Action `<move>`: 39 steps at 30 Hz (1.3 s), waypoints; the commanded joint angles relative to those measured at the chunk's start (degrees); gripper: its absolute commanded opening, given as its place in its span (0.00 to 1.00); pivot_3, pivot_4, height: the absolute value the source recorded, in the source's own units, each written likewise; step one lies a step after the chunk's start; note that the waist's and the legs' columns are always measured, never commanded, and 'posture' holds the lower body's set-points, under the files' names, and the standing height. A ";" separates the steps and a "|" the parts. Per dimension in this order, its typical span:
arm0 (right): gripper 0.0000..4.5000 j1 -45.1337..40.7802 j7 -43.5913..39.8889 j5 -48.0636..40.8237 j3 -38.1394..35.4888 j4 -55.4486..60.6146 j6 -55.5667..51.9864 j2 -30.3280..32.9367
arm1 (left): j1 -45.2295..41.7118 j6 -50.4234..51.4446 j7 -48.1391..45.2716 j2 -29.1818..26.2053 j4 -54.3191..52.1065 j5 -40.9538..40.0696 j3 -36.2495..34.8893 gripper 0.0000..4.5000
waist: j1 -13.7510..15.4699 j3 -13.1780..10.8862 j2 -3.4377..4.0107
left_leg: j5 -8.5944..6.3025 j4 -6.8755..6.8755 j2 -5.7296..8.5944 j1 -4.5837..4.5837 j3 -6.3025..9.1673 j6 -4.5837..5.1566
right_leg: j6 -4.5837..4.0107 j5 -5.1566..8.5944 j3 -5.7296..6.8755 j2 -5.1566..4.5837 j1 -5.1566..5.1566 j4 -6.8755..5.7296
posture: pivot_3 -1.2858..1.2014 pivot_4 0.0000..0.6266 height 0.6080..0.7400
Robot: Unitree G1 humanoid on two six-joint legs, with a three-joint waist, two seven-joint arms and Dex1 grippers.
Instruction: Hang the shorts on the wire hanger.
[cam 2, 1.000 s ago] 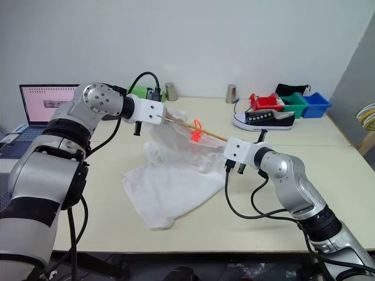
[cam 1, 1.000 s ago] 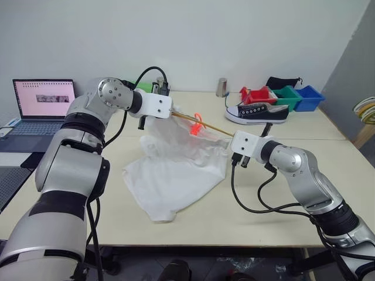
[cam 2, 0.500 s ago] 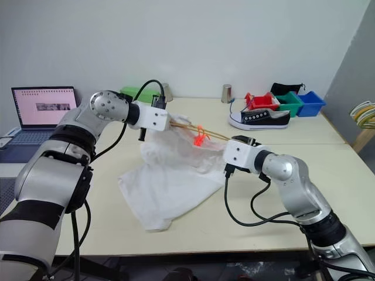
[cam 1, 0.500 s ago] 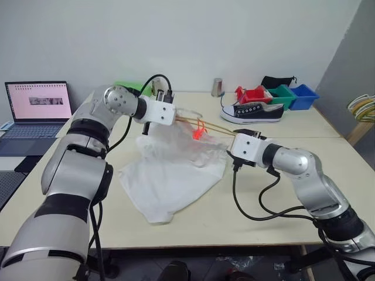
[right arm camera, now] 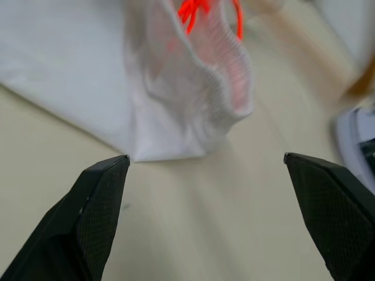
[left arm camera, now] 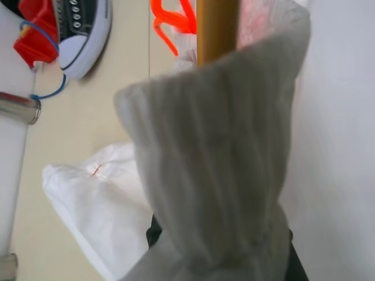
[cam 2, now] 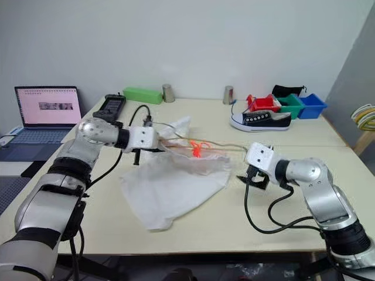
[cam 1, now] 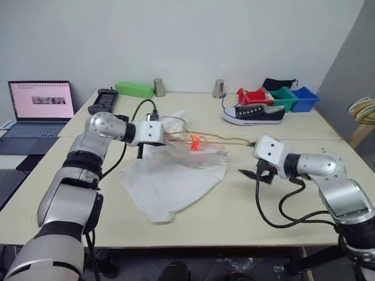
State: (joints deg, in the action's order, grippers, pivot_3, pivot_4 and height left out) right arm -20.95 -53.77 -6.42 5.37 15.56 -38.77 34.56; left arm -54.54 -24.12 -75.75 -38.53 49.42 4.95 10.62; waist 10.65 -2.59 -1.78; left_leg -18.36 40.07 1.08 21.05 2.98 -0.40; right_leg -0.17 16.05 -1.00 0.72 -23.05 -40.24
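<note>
Left eye view gives me the shorts (cam 1: 173, 178) spread on the table (cam 1: 246, 205), waistband lifted on the wire hanger (cam 1: 202, 139) (orange drawstring showing). My left gripper (cam 1: 167, 136) is clamped on waistband and hanger; my right gripper (right arm camera: 205, 170) hangs apart, jaws wide, holding nothing.

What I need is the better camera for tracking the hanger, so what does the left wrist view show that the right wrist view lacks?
Left wrist view: the wire hanger as a yellow-orange bar running into the gathered waistband, plus a red bin and a metal cup. Right wrist view: the right gripper, its black fingers spread wide and holding nothing. Both: the shorts, their orange-red drawstring and the table.
</note>
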 commanded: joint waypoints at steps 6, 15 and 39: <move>0.99 -14.42 3.57 -5.89 -2.14 -22.35 -0.42 -10.17 | 5.79 14.51 -0.67 -3.19 -16.82 -7.12 -4.57 0.00 | 0.33 0.00 0.01 | 0.01 0.00 -0.33 -0.21 -0.08 0.01 | -0.16 0.10 0.00 0.09 -0.08 -0.47 | 0.69 0.00 1.00; 0.99 -14.83 -1.27 -5.38 4.50 -23.00 1.51 -9.06 | 8.64 17.39 1.31 -5.17 -21.97 -7.42 -5.20 0.00 | 3.56 0.00 0.01 | 0.01 -0.02 -0.41 -0.17 -0.05 0.01 | -0.33 0.21 0.07 0.11 -0.17 -0.58 | 0.70 0.00 1.00; 0.01 -11.44 3.54 -9.41 1.11 -17.73 -1.43 -9.03 | 7.72 14.65 2.88 -4.08 -19.72 -5.91 -3.40 0.00 | 5.38 -0.01 0.03 | 0.00 -0.02 -0.45 -0.15 -0.10 0.01 | -0.34 0.22 0.10 0.19 -0.16 -0.52 | 0.68 0.00 1.00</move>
State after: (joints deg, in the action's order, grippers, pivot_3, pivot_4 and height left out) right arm -31.93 -50.56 -14.75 8.05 -4.50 -40.22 24.79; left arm -44.65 -8.40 -73.27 -42.53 29.96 -0.90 7.53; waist 16.04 -2.60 -1.75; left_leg -18.36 40.05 0.63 20.90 2.89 -0.39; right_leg -0.50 16.27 -0.90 0.91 -23.21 -40.75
